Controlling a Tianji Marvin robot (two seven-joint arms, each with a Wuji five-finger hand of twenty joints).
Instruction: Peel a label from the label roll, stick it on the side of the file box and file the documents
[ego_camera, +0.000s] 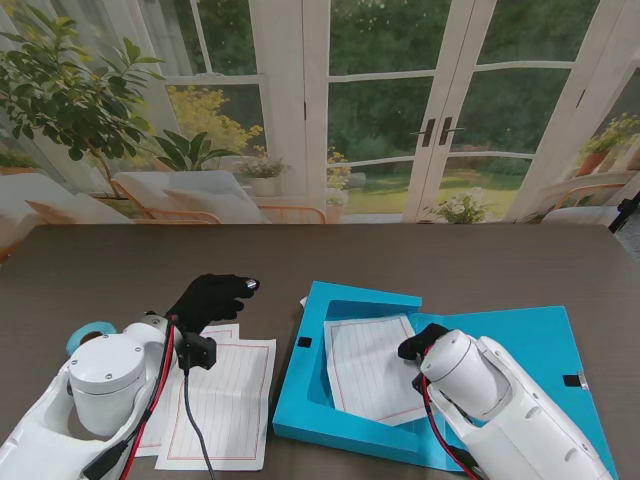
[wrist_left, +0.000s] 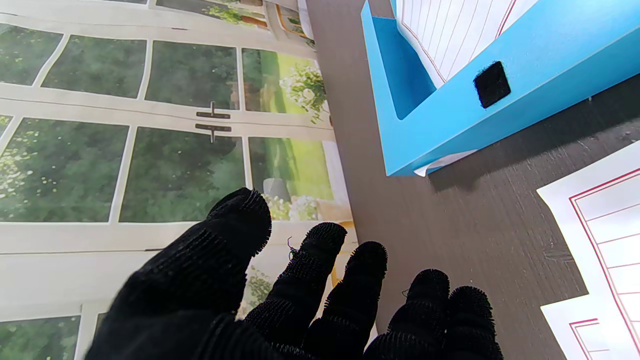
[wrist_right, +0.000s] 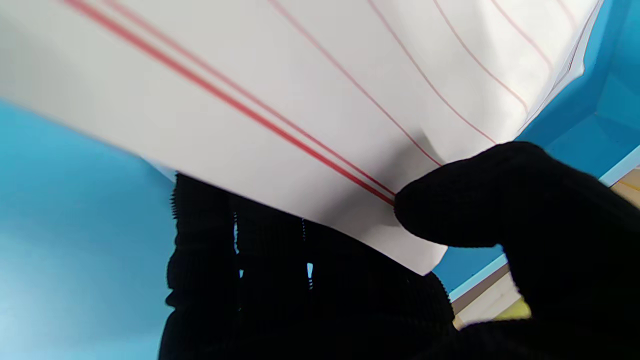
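Note:
The blue file box (ego_camera: 300, 400) lies open in front of me, its lid (ego_camera: 540, 350) spread to the right. A red-lined sheet (ego_camera: 365, 365) rests inside it, and my right hand (ego_camera: 420, 343) is shut on that sheet's edge. In the right wrist view the thumb (wrist_right: 475, 200) presses the paper (wrist_right: 300, 100) against the fingers (wrist_right: 280, 260) beneath. My left hand (ego_camera: 210, 297) hovers open over the table left of the box, fingers (wrist_left: 320, 265) spread. More lined sheets (ego_camera: 220, 400) lie under the left arm. The label roll (ego_camera: 88, 332) peeks out at far left.
A black velcro patch (wrist_left: 491, 84) sits on the box's side wall (wrist_left: 450, 120). A cable (ego_camera: 190, 400) hangs from the left wrist over the loose papers. The dark table (ego_camera: 450, 260) stretches back to a printed backdrop of garden doors.

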